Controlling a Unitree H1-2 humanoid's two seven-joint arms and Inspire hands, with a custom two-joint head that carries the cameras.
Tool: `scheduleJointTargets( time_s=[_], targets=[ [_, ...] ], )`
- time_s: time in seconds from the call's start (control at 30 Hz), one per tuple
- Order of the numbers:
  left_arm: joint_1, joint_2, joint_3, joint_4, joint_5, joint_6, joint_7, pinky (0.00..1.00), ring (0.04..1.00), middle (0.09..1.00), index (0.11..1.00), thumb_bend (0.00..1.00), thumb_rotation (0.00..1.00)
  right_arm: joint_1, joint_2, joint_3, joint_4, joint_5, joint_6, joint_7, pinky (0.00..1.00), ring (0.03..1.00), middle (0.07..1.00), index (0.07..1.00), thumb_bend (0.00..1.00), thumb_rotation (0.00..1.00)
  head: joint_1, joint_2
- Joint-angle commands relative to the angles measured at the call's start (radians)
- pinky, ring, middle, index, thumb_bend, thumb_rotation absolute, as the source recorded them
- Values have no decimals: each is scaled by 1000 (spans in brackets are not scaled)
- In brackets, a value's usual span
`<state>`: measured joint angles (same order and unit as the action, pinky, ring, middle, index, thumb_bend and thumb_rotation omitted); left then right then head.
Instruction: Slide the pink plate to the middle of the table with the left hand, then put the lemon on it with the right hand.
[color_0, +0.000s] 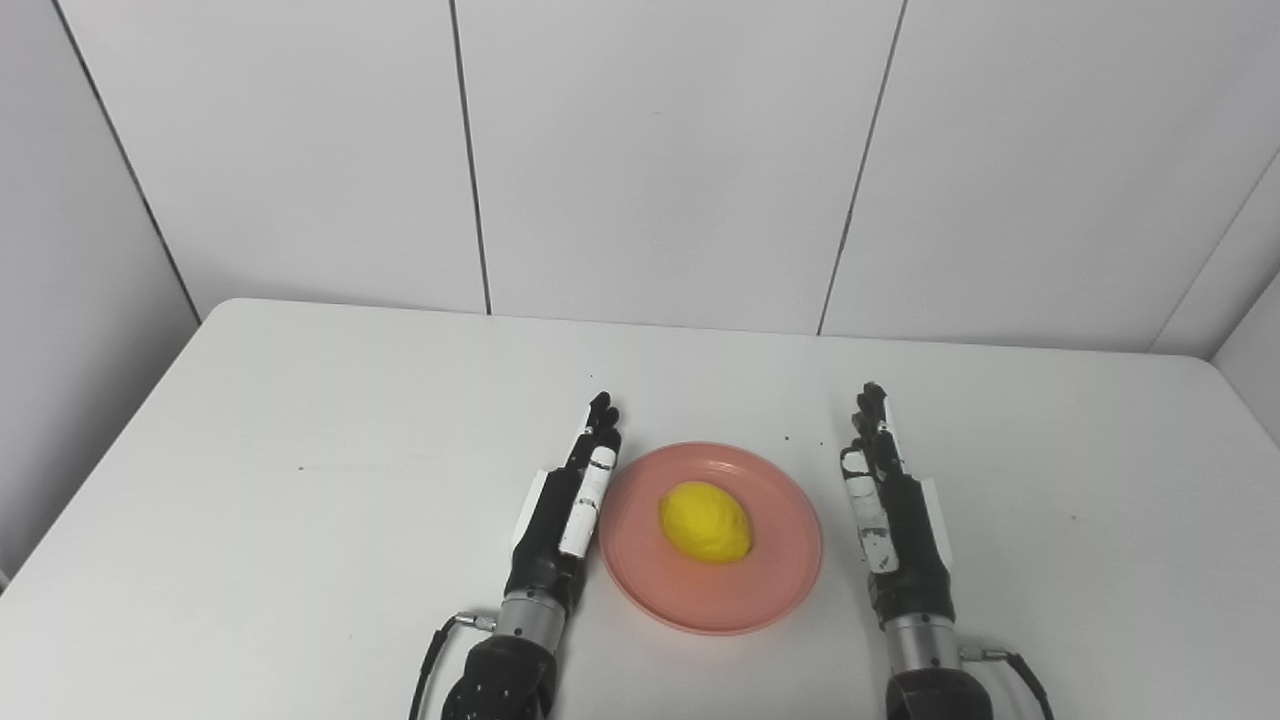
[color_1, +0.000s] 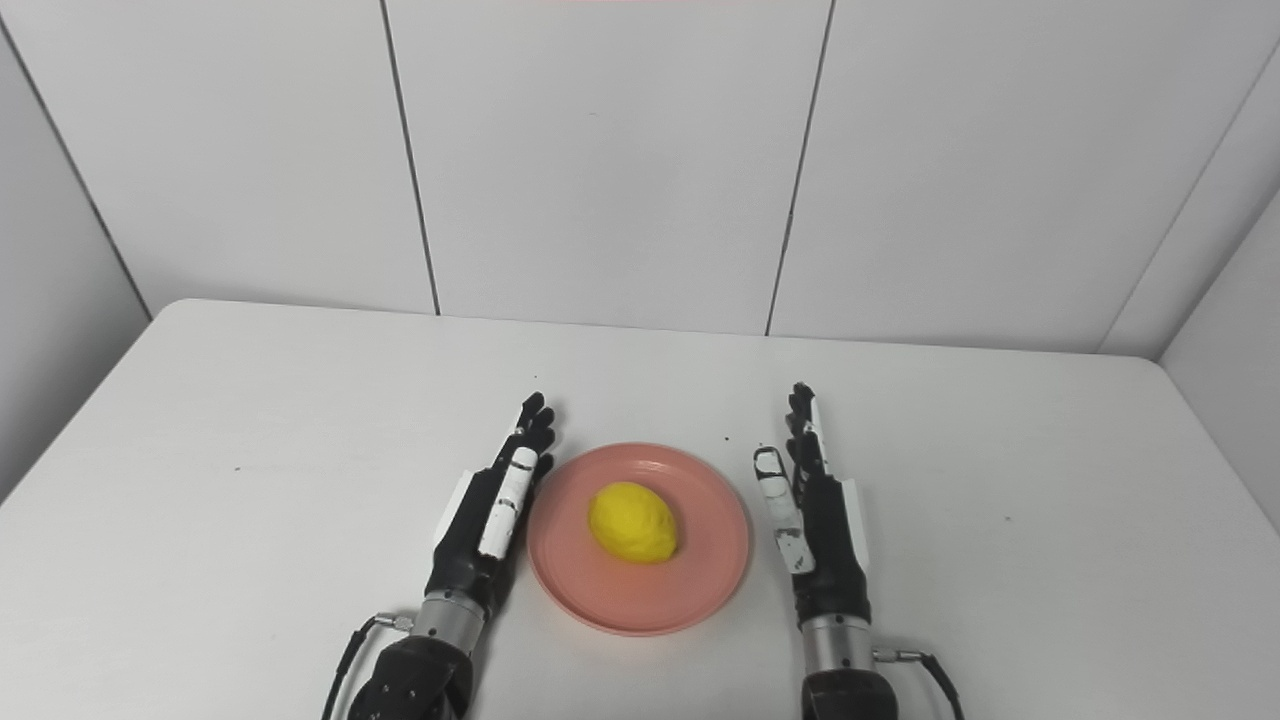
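Note:
A pink plate (color_0: 770, 580) lies on the white table near its front middle. A yellow lemon (color_0: 705, 521) rests on the plate, about at its centre. My left hand (color_0: 565, 510) lies flat just left of the plate, fingers stretched out and pointing away from me, its edge close to the plate's rim. On the other side, my right hand (color_0: 893, 510) is a short gap right of the plate, also with fingers straight and holding nothing.
The white table (color_0: 300, 430) runs wide to the left, right and back of the hands. White wall panels (color_0: 660, 160) stand behind its far edge. Thin cables (color_0: 435, 650) hang at both wrists.

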<state>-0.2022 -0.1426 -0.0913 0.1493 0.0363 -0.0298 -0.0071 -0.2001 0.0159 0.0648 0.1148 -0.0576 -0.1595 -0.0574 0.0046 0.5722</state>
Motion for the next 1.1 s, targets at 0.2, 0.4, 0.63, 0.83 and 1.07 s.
scheduleJointTargets(
  time_s=[0.2,0.4,0.63,0.83,1.07],
  targets=[
    [-20,-9,18,21,-28,-25,9,1000,1000,1000,1000,388,1000,-25,17,-10,-46,81,85,51,1000,1000,1000,1000,600,1000,-4,-2],
    [-20,-15,26,17,-20,-21,23,1000,1000,1000,1000,367,1000,-21,21,-11,-57,104,127,62,1000,1000,1000,1000,595,1000,-5,-2],
    [-18,-13,21,19,9,-41,47,1000,1000,1000,1000,382,1000,-17,28,-14,-49,129,126,60,1000,1000,1000,1000,526,1000,-3,-2],
    [-16,-12,17,16,26,-41,59,1000,1000,1000,1000,372,1000,-16,33,-21,-47,131,115,55,1000,1000,1000,1000,497,1000,-2,-2],
    [-15,-16,20,17,19,-37,63,1000,1000,1000,1000,369,1000,-16,39,-34,-50,119,109,41,1000,1000,1000,1000,428,1000,-2,-1]
  ],
)
